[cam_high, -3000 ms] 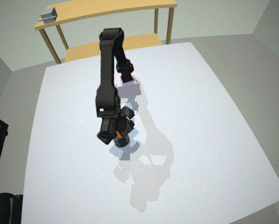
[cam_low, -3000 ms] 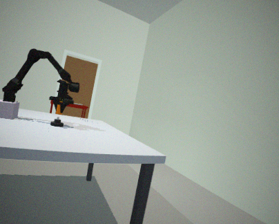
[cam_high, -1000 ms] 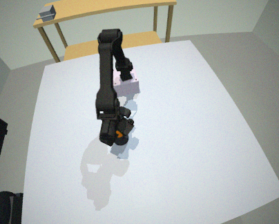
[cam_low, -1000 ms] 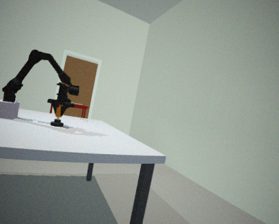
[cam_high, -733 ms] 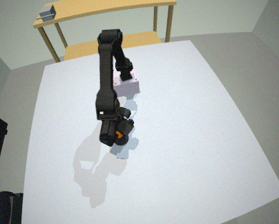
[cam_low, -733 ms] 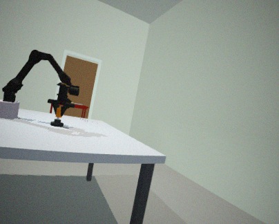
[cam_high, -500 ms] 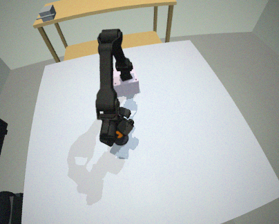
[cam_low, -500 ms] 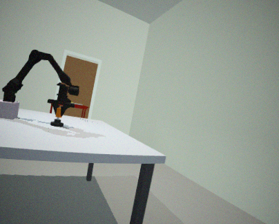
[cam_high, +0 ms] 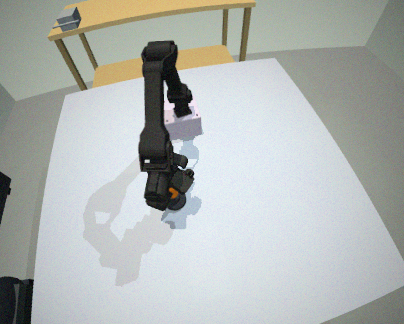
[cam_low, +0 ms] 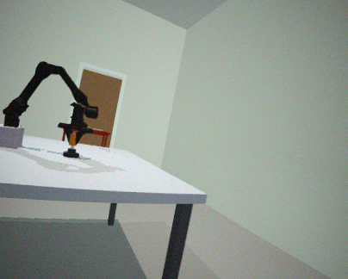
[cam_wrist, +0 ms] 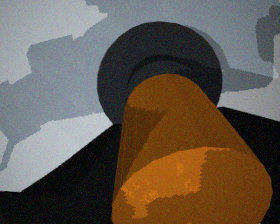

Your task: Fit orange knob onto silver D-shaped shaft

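Note:
The orange knob (cam_high: 173, 192) (cam_low: 72, 139) (cam_wrist: 185, 175) is upright between the fingers of my gripper (cam_low: 72, 140), which is shut on it. The dark round pedestal (cam_high: 178, 202) (cam_low: 71, 153) (cam_wrist: 115, 80) stands on the table directly under the knob. In the wrist view the knob's lower end covers the middle of the pedestal, with the dark raised ring showing behind it. The silver shaft is hidden in all views, and so are the knob's hole and its flat side. Whether the knob's lower end touches the pedestal I cannot tell.
The arm's pale base block (cam_high: 185, 129) (cam_low: 10, 137) stands on the white table (cam_high: 280, 200) (cam_low: 129, 176), behind the pedestal in the top view. A wooden bench (cam_high: 165, 10) with a grey box (cam_high: 69, 20) is beyond the table. Arm shadows fall around the pedestal.

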